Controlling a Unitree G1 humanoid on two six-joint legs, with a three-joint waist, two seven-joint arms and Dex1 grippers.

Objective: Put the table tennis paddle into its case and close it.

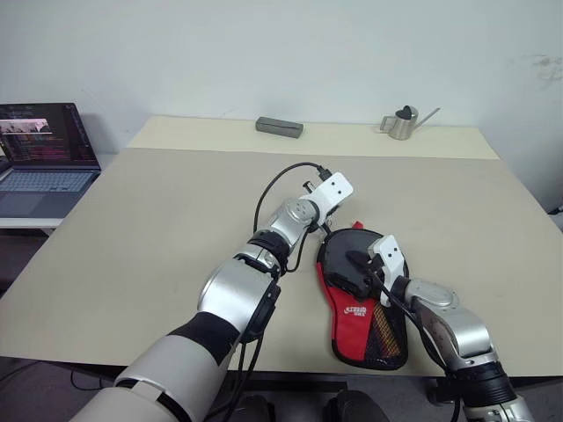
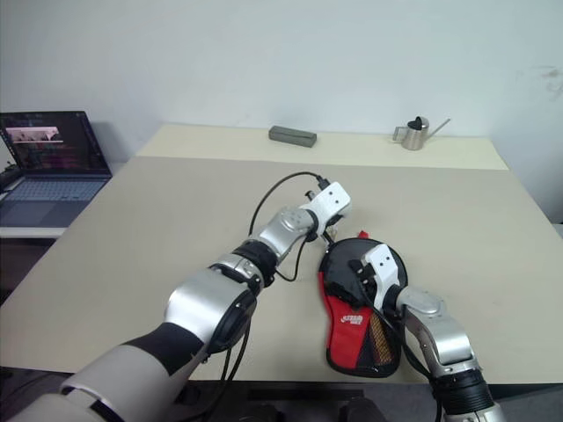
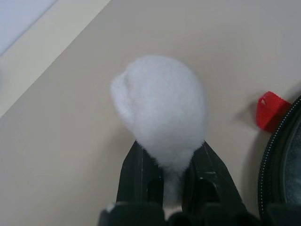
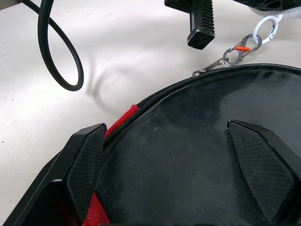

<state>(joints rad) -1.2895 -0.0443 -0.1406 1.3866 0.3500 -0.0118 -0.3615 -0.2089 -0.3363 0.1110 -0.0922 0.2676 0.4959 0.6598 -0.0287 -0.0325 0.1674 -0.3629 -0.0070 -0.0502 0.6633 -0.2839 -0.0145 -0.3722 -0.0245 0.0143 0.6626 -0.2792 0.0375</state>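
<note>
Left pincer [image 3: 171, 176] clamps the white pom-pom pull [image 3: 160, 110] for zipping, while the wide-open right pincer [image 4: 181, 165] steadies the case [image 1: 365, 303] beneath it.

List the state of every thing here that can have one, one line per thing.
case: lying flat on the table, paddle not visible.
pom-pom pull: pinched between the left gripper's fingers.
left gripper: shut on the pom-pom pull.
right gripper: open, fingers spread over the case's black round part.
laptop: lid open, screen lit.
watering can: upright.
</note>
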